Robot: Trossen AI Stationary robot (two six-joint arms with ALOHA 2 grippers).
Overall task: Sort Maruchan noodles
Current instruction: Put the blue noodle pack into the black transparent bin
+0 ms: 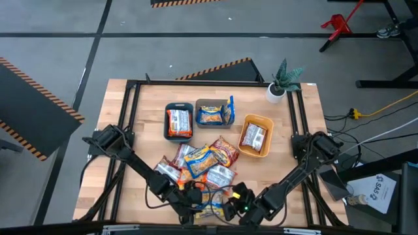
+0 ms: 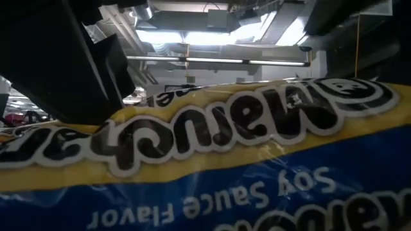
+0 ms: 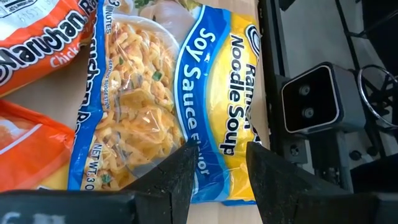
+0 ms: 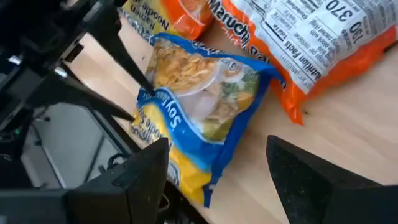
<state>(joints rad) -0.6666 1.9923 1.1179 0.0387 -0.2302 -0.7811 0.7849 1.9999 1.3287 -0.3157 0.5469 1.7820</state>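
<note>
A yellow-and-blue soy sauce Maruchan packet [image 3: 186,93] [image 4: 199,93] lies at the table's near edge and fills the low view [image 2: 225,141]. My left gripper [image 3: 222,180] [image 1: 196,199] is part open over it. My right gripper [image 4: 217,180] [image 1: 236,196] hovers open just to its right, touching nothing. Several more packets [image 1: 202,163], orange, yellow-blue and silvery, lie in a loose pile at the table's middle. One orange packet [image 1: 179,123] lies in the dark tray, two yellow-blue packets [image 1: 210,116] in the grey tray, one silvery packet [image 1: 253,137] in the orange tray. My left gripper has its two fingers part open over the soy sauce packet's flat printed front. The fingers come in low from the table's left. The packet sits tilted, with its far part on the wood beside the orange packets.
A dark tray [image 1: 167,121], a grey tray [image 1: 199,104] and an orange tray [image 1: 264,124] stand in a row at the far middle. A potted plant [image 1: 284,81] is at the far right corner. A black frame rail with a small camera [image 3: 311,99] runs along the near edge.
</note>
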